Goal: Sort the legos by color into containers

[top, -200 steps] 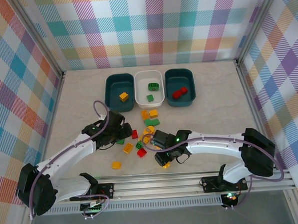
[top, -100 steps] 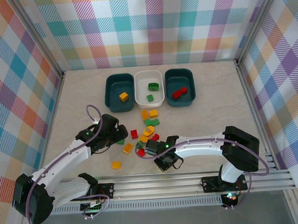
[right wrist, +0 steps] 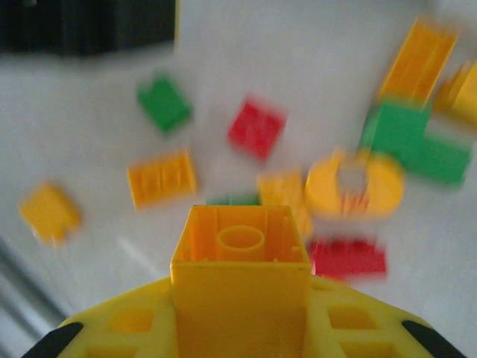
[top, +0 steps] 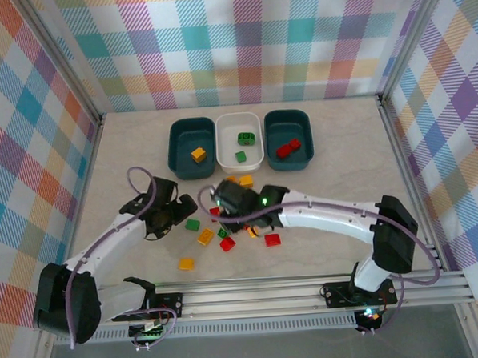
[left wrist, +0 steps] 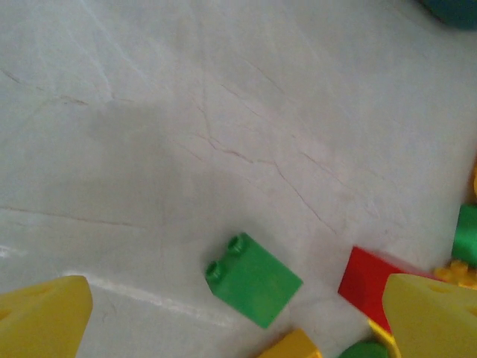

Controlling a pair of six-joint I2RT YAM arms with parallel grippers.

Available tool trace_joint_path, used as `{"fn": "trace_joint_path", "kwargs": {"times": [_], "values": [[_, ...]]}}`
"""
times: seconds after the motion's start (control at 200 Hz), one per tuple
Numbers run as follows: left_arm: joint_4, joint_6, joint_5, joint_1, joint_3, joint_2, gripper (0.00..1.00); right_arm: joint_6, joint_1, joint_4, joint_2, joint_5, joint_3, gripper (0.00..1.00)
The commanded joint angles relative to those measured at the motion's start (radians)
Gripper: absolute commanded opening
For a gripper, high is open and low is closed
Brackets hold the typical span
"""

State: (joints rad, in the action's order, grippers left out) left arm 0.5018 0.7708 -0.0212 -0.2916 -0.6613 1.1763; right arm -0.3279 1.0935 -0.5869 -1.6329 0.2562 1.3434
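Note:
Loose legos in red, green and yellow lie mid-table below three containers: a left teal tub (top: 176,150) holding a yellow brick, a white tub (top: 227,143) with green bricks, and a right teal tub (top: 303,141) with a red brick. My left gripper (top: 181,214) (left wrist: 238,328) is open, its yellow fingers (left wrist: 45,317) either side of a green brick (top: 192,225) (left wrist: 253,280) lying on the table just ahead of them. Over the pile, my right gripper (top: 224,204) (right wrist: 240,313) is shut on a yellow brick (right wrist: 240,268), hollow underside toward the camera.
A red brick (left wrist: 369,280) lies right beside the green one. Scattered pieces include a yellow brick (top: 186,263) near the front rail, another yellow one (top: 205,237) and a red one (top: 272,240). Checked walls enclose the table on three sides.
The right gripper closed on a yellow brick near the front edge and swung up and left over the pile. The left gripper drew back leftward a little and opened wider.

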Motion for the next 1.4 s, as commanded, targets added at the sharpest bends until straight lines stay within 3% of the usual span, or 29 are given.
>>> {"fn": "trace_joint_path", "kwargs": {"times": [0.0, 0.185, 0.47, 0.695, 0.815, 0.89, 1.135, 1.26, 1.395], "values": [[-0.063, 0.022, -0.209, 0.101, 0.051, 0.014, 1.0, 0.104, -0.105, 0.133, -0.102, -0.056, 0.092, 0.26], [-0.061, 0.016, -0.287, 0.162, 0.109, -0.019, 1.0, 0.154, -0.212, 0.167, -0.361, -0.186, 0.364, 0.27], [-0.019, -0.003, -0.311, 0.166, 0.143, -0.1, 1.0, 0.192, -0.283, 0.101, -0.673, -0.16, 0.752, 0.27], [0.011, -0.024, -0.323, 0.165, 0.137, -0.158, 1.0, 0.194, -0.315, 0.028, -0.811, -0.175, 0.928, 0.27], [0.018, -0.037, -0.335, 0.166, 0.129, -0.167, 1.0, 0.2, -0.319, -0.039, -0.854, -0.179, 1.007, 0.45], [0.026, -0.041, -0.332, 0.166, 0.124, -0.17, 1.0, 0.199, -0.317, -0.033, -0.82, -0.178, 0.987, 0.54], [0.036, -0.045, -0.314, 0.166, 0.114, -0.182, 1.0, 0.103, -0.276, 0.065, -0.537, -0.05, 0.689, 0.55], [0.055, -0.04, -0.27, 0.166, 0.109, -0.206, 1.0, -0.006, -0.185, 0.089, -0.395, 0.024, 0.434, 0.58], [0.081, -0.027, -0.205, 0.165, 0.105, -0.253, 1.0, -0.091, -0.078, 0.037, -0.369, 0.054, 0.292, 0.62]]}}
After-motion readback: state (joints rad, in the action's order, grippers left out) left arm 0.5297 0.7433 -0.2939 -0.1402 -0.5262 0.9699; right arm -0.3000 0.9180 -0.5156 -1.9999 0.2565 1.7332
